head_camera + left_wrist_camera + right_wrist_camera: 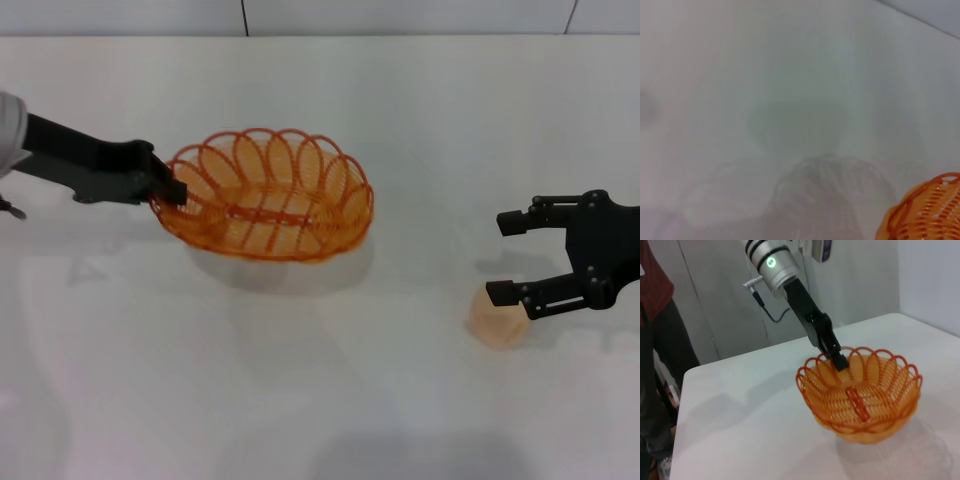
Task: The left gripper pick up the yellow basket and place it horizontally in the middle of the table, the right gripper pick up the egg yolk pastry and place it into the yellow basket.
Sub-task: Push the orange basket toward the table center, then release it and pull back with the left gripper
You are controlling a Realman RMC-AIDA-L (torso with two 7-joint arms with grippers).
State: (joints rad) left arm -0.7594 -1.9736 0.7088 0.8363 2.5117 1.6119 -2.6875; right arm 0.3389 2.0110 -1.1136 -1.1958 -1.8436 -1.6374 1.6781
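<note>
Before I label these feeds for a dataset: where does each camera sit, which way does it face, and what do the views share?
Head view: on the robot's head, looking forward and down at the table; shows the left hand shut on the orange basket rim and the open right hand over the egg yolk pastry.
Left wrist view: on the left wrist, facing the tabletop; none of the robot shows.
Right wrist view: on the right wrist, looking across at the left arm.
Shared: all three show the basket.
</note>
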